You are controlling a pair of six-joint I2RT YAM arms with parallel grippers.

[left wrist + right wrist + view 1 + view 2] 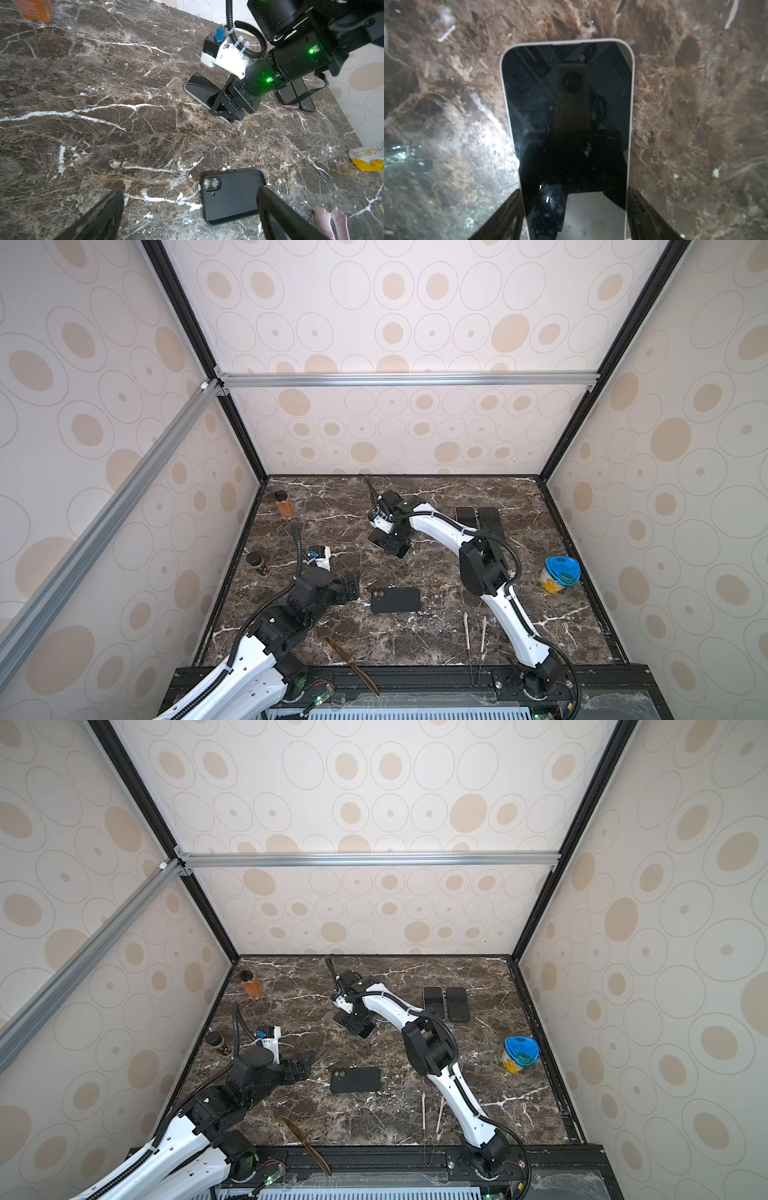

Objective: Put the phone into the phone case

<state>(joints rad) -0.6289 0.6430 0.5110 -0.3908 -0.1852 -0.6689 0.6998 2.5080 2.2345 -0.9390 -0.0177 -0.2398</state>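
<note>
The phone [566, 104], dark screen up with a pale rim, lies flat on the marble table in the middle back; part of it shows under the arm in both top views [375, 536] [340, 1019] and in the left wrist view [199, 87]. My right gripper [574, 218] [392, 545] straddles it, one finger against each long edge. The black phone case [395, 600] [355, 1080] [230, 199], with its camera cut-out at the left end, lies nearer the front. My left gripper [351, 587] [190, 191] hovers open just left of the case, holding nothing.
Two more phones [478, 518] lie side by side at the back right. An orange bottle [284, 504] and a dark jar [258, 563] stand along the left wall. At the right is a blue-lidded cup [560, 574]. Pink tweezers [473, 635] and a wooden knife [351, 666] lie at the front.
</note>
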